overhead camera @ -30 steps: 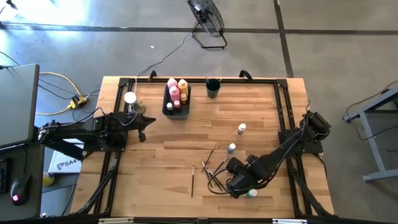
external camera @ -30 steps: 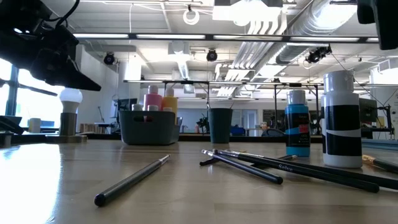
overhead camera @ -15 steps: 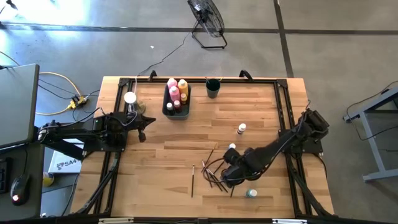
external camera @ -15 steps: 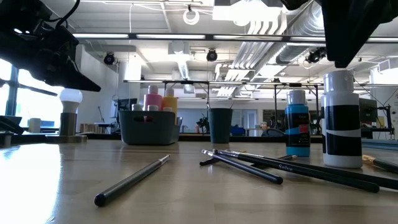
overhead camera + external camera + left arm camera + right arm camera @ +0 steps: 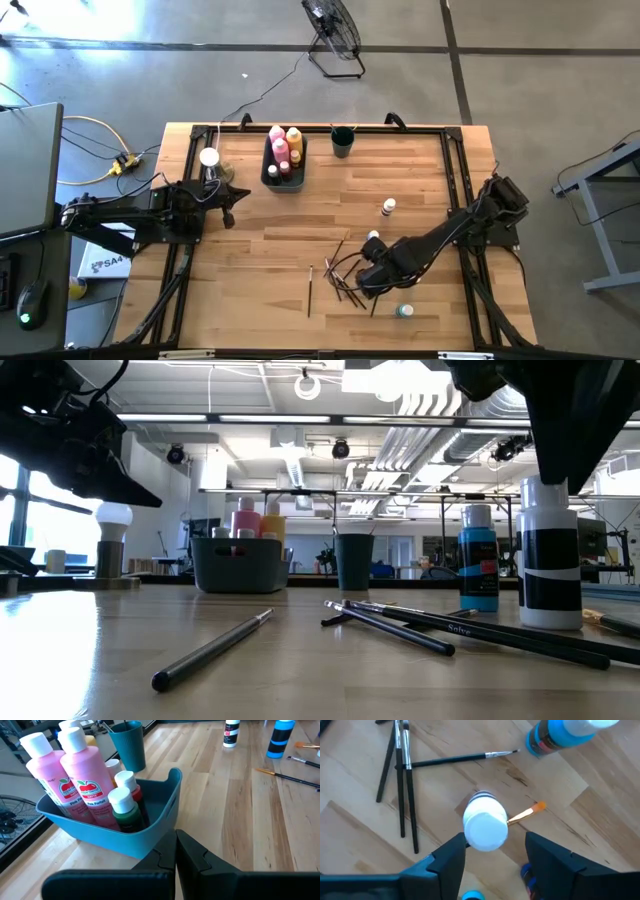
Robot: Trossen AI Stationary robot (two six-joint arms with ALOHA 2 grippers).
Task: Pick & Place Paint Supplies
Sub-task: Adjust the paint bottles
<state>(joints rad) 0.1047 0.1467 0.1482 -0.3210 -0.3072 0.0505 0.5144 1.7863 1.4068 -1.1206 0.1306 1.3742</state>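
Hovering over the scattered paintbrushes [image 5: 345,272], your right gripper [image 5: 495,851] has its fingers [image 5: 449,857] released wide, straddling an upright white-capped bottle [image 5: 485,824] without gripping it. A blue bottle [image 5: 555,736] stands nearby on the worktop [image 5: 250,260]. Your left gripper [image 5: 238,196] waits, fingers clenched, near the bin [image 5: 150,830] of pink bottles [image 5: 87,780].

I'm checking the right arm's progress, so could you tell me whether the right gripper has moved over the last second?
Yes. In the high view the right gripper moved up the table, away from the teal-capped bottle.
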